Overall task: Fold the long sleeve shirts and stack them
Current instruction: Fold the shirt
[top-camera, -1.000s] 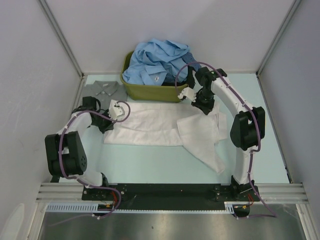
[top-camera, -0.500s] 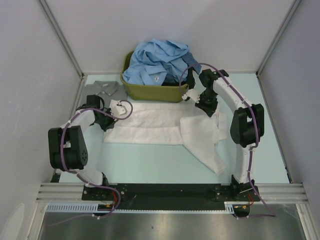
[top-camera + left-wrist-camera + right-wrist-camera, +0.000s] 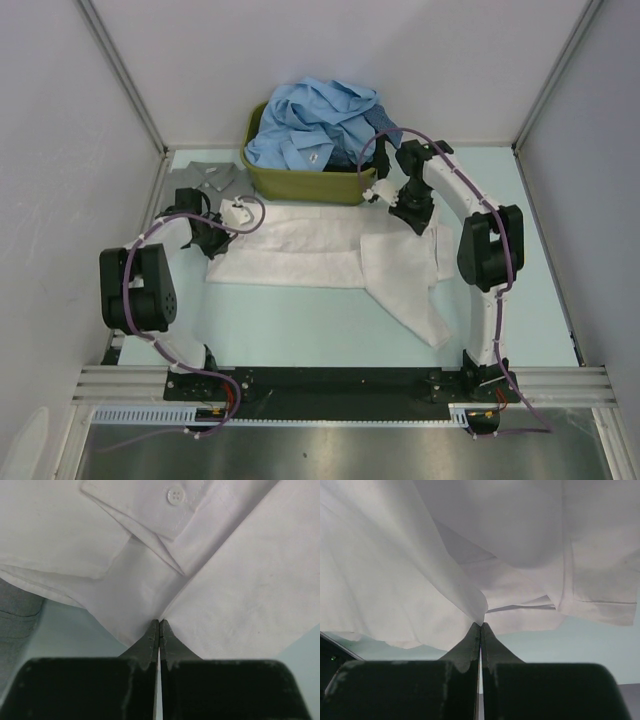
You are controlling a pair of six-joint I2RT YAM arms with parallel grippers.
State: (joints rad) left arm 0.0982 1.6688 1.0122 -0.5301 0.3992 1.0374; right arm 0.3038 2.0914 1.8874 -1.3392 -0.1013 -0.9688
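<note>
So the white shirt [image 3: 320, 245] is lying flat-ish in the middle of the table [image 3: 300, 330], long axis running left to right, just near of the tub [image 3: 300, 185]. The right part is doubled over on itself, and one long strip of it trails off diagonally toward the near right corner. Can't tell which end the collar is on from above.

The left gripper [image 3: 159, 622] sits at the far left end of it, tips pinched tight together with a point of the white cloth caught between them. In the wrist view there's a cuff [image 3: 150, 515] with a little four-hole button [image 3: 175, 495] lying just past the tips, and the fabric looks thin and smooth, woven, with neat stitched edges.

The right gripper [image 3: 480, 625] is at the far right end, close to the tub's right corner, also squeezed together on a fold of the same shirt. The cloth drapes up and away from the tips in soft loose folds, with a hemmed edge on the right.

The tub is olive green plastic, boxy, heaped with crumpled light blue shirts [image 3: 315, 125] spilling over the rim. A grey shirt [image 3: 205, 178] lies flat on the pale teal table to the left of the tub, collar showing, near the left gripper but apart from the white one
</note>
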